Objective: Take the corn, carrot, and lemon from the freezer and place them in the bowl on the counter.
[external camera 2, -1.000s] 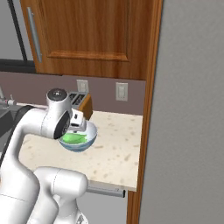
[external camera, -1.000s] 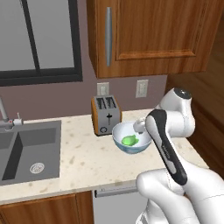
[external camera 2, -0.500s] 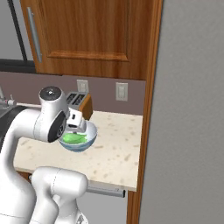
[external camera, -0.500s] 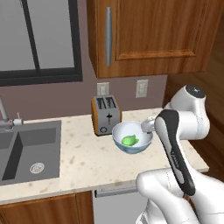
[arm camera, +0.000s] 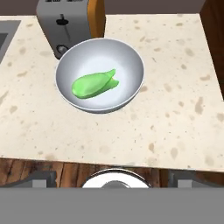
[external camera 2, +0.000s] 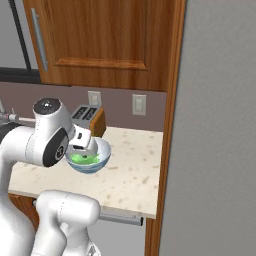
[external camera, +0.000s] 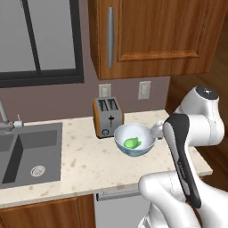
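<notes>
In the left base view we see the white bowl (external camera: 134, 140) standing on the beige speckled table (external camera: 89, 164), just in front of and to the right of the toaster (external camera: 108, 117), with the bright green corn (external camera: 132, 143) lying inside it. Our hand (external camera: 156, 130) sits just beside the bowl's right rim, mostly hidden behind the arm's dark-striped link, so from here we cannot tell how the fingers stand. Well away on the far side of the bowl from the hand, a sink (external camera: 27, 153) is sunk into the table, and two wall outlets (external camera: 144, 89) sit on the wall behind. In the right base view the hand (external camera 2: 84, 141) hangs over the near left edge of the bowl (external camera 2: 98, 159), and the corn (external camera 2: 82, 159) shows as a green patch directly beneath it; the toaster (external camera 2: 89, 118) stands just behind, and the grey freezer (external camera 2: 215, 130) wall rises well off to the right, past the table's end (external camera 2: 135, 175). In the hand view we look down at the bowl (arm camera: 131, 65) ahead of the hand (arm camera: 112, 178), its two dark fingertips (arm camera: 38, 178) spread wide apart at the bottom corners and gripping nothing. The corn (arm camera: 92, 84) lies on its side in the middle of the bowl, its pointed husk tips toward the right, and the toaster (arm camera: 65, 19) touches or nearly touches the bowl's far left rim.
</notes>
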Robot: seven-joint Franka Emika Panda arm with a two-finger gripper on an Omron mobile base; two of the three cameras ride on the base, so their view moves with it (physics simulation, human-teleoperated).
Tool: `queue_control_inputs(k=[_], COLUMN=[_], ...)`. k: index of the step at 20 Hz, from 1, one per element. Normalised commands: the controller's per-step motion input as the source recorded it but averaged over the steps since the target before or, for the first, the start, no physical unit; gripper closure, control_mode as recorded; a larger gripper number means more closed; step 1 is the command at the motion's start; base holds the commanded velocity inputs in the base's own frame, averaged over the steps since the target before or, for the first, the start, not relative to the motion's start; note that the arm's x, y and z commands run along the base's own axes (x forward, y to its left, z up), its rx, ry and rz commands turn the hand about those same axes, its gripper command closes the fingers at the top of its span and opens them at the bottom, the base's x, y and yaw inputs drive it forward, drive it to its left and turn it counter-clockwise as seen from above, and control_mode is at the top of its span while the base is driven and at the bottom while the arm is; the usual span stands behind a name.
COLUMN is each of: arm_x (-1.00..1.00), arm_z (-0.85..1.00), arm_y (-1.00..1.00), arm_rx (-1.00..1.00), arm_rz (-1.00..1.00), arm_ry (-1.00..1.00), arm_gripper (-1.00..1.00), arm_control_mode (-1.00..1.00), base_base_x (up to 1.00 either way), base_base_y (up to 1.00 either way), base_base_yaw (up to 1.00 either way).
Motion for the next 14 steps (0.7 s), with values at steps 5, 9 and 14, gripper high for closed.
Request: queue_control_inputs(k=[5,9,14], arm_x=[-0.4,-0.22,-0.33], arm_z=[0.48,0.65,0.56], arm_y=[0.0,-0.12,0.0], arm_rx=[-0.01,0.0,0.0], arm_rz=[-0.04,-0.01,-0.01], arm_ry=[0.0,0.0,0.0], arm_gripper=[-1.0,-1.0,-1.0], arm_control_mode=[-1.0,-1.0,-1.0], base_base_x=[0.0,0.0,0.0], base_base_y=[0.0,0.0,0.0], base_base_yaw=[0.0,0.0,0.0])
